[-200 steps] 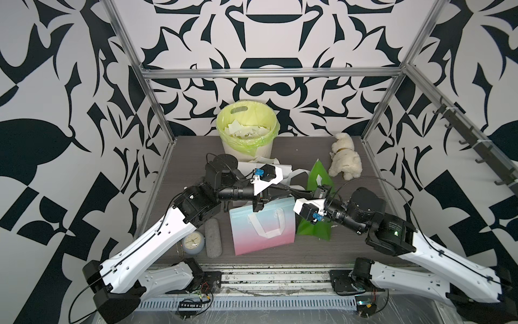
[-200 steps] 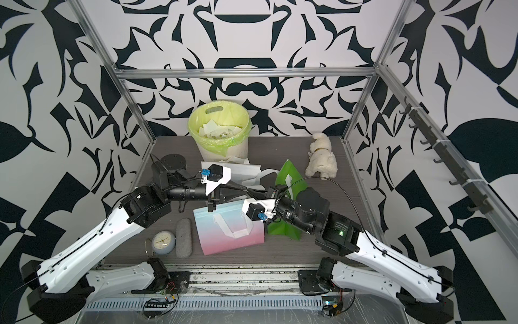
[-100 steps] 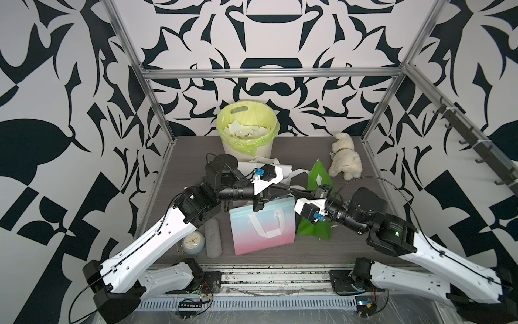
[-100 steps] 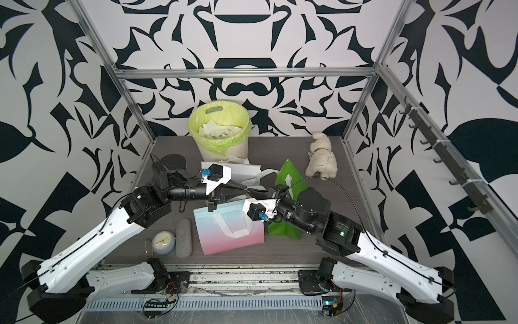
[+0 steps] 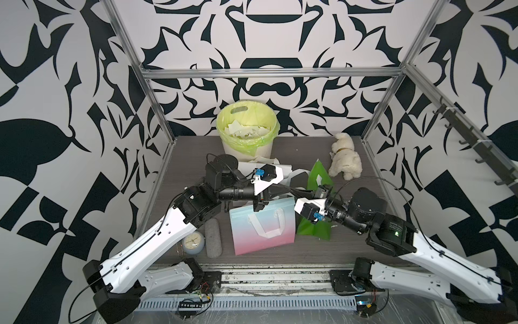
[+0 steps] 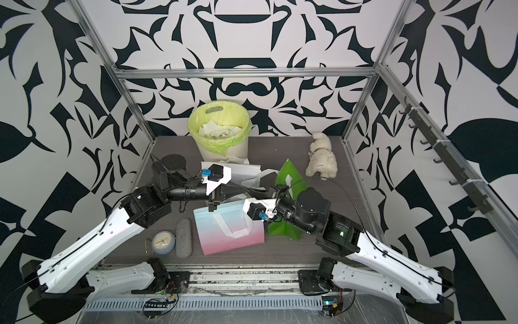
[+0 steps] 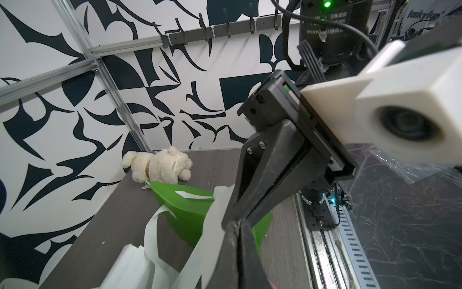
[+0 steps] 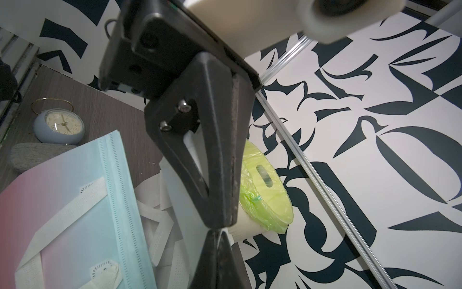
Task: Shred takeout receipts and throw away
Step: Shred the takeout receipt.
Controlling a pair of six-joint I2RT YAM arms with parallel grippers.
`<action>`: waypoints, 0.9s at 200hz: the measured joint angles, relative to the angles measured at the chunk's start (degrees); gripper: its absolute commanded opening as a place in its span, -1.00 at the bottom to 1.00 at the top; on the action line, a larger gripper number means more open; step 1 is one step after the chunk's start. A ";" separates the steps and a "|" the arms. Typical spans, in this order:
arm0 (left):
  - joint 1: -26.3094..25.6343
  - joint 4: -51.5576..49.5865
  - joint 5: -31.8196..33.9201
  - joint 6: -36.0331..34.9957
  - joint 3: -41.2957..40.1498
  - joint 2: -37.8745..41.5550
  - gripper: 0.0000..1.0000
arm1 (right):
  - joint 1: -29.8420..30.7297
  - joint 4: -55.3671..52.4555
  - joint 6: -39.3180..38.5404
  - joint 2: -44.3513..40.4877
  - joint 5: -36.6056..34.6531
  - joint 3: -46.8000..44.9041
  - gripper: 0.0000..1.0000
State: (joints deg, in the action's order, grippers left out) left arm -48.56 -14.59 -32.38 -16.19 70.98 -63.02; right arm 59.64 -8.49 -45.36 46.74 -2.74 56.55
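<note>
A white piece of the takeout receipts (image 7: pixel 214 207) is held above the middle of the worktop (image 5: pixel 350 252), over the far rim of the pink-to-blue gift bag (image 5: pixel 262 224). The left tool (image 8: pixel 220 225) and the right tool (image 7: pixel 233 220) are both closed on it, tip against tip. More torn scraps (image 5: pixel 246 130) lie in the green-lined bin (image 5: pixel 246 153) at the far edge.
</note>
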 measured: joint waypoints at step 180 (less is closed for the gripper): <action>18.03 3.76 10.71 29.86 5.62 -7.58 -1.00 | 1.55 4.74 -11.78 -2.60 -0.61 -5.64 -1.00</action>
State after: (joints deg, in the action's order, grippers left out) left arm -30.52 -10.83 -21.67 13.67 76.60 -70.61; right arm 61.19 -3.75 -57.14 44.14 -3.36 50.92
